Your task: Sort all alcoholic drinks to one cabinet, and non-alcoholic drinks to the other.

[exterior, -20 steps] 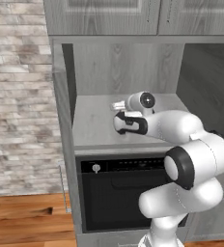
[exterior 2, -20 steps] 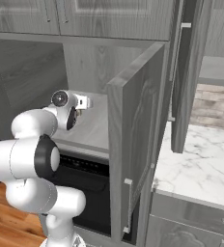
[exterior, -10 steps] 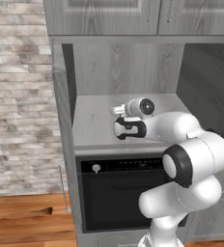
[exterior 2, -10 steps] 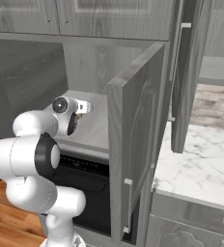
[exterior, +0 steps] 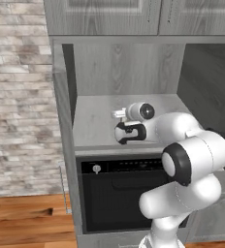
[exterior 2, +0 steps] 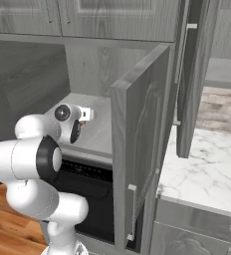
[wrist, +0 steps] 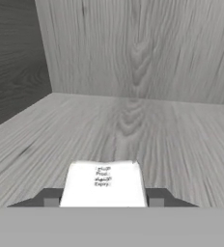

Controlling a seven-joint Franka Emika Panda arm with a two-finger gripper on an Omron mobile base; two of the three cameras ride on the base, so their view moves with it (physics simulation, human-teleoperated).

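Note:
In the hand view, a small carton with a white top face and tiny print, a non-alcoholic drink, sits between the dark fingertips of my gripper, which is shut on it. The gripper is inside the narrower cabinet niche, low over its grey shelf and pointing at the back wall. From the right base view the hand hangs over the shelf's front part. I cannot tell whether the carton touches the shelf. The bottles and the wide cabinet are out of view.
A black built-in oven sits under the niche. The niche's right door stands open toward me, and the left door shows edge-on. A marble counter lies to the right, and a brick wall to the left.
The hand has come down a little toward the shelf, still shut on the carton. The base has not moved.

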